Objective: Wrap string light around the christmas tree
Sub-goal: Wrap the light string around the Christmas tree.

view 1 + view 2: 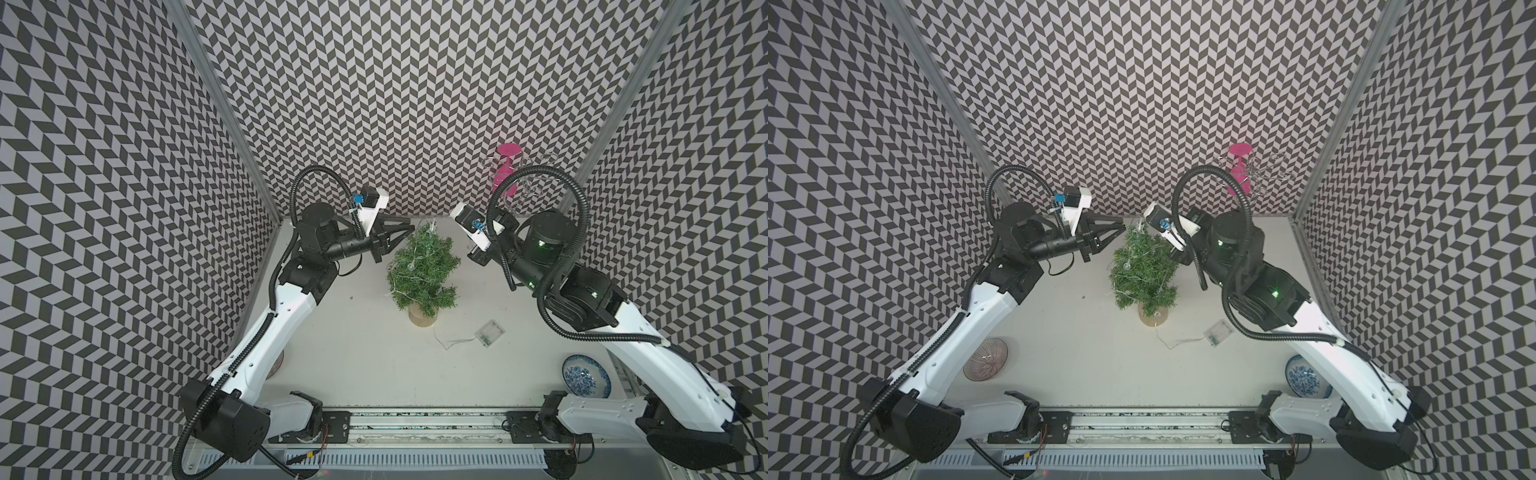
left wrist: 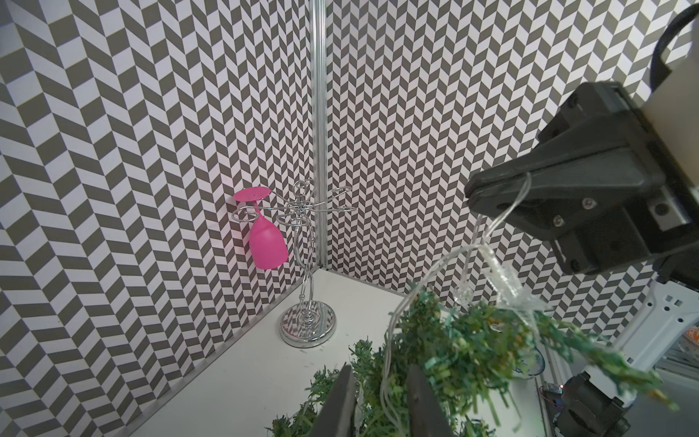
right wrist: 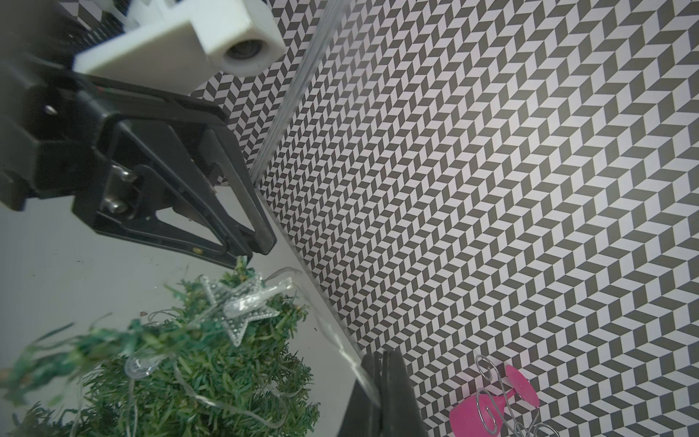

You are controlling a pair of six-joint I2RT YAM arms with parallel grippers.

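Up at the treetop, right gripper (image 2: 472,193) is clamping the string light (image 3: 138,366), which is draping the christmas tree (image 1: 422,270); left gripper (image 1: 409,227) is hanging slightly parted, holding nothing. Tugging that wire too hard is risking tipping the tree over.

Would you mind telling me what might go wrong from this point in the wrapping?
The right gripper is shut on the string light, which runs to the top of the christmas tree; a hard pull might tip the tree.
The left gripper is open beside the treetop with wire showing between its fingers, so it might snag.
The battery box lies loose and might get dragged.
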